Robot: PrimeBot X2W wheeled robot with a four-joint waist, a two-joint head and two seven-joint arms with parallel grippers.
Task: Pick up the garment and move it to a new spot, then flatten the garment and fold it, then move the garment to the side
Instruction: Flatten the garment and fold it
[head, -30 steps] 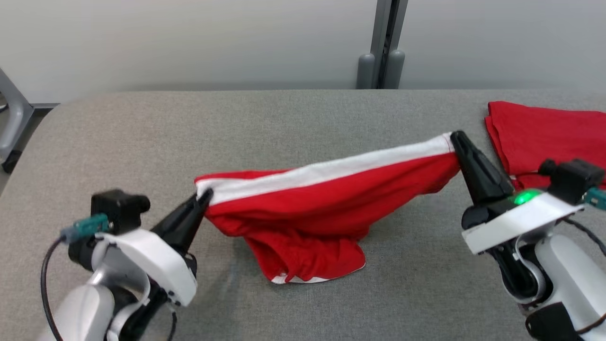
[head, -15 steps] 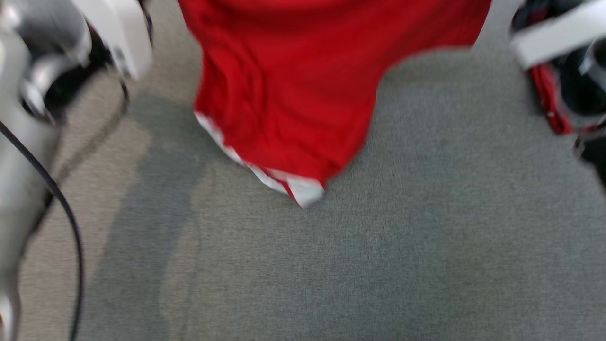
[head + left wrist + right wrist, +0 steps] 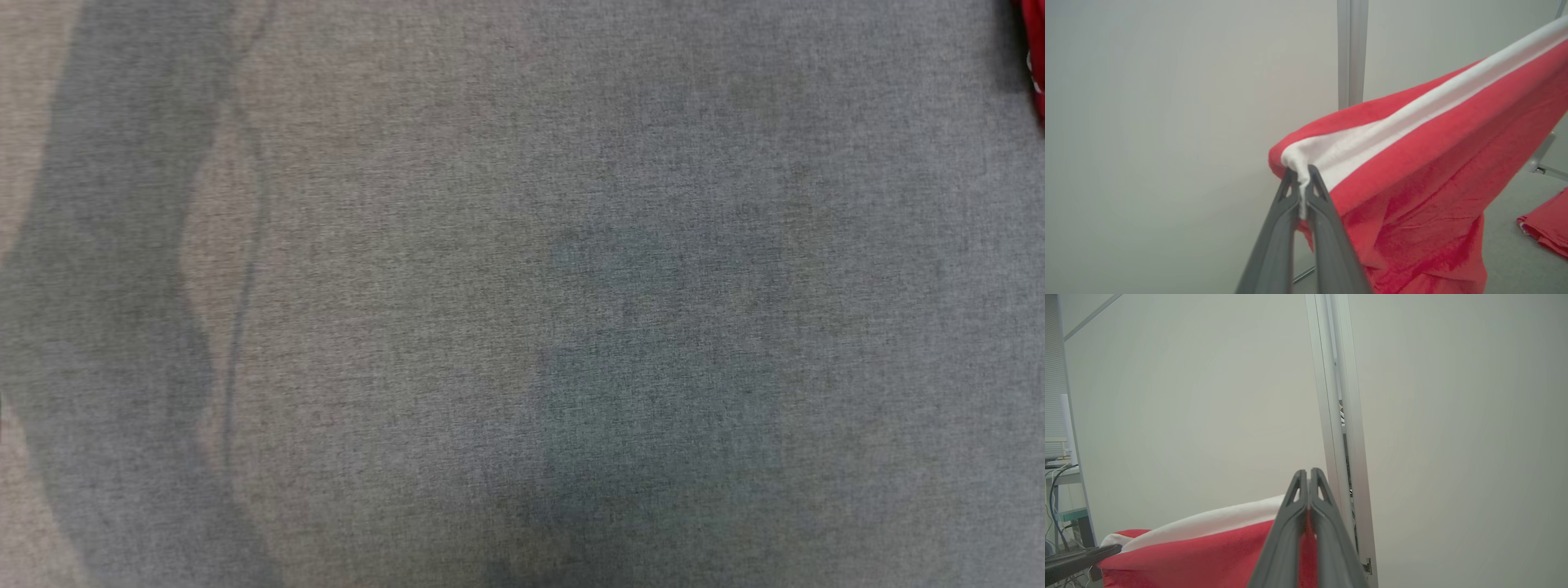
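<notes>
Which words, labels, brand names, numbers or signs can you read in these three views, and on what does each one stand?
No text can be read in these views.
garment, red with a white band, pinched by the left gripper and right gripper: no print or label showing.
grey table cover: plain.
folded red cloth: no marking visible.
desk with cables, far off: too small to read.

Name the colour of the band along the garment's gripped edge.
The band is white, on a red garment; the left wrist view shows it best.
</notes>
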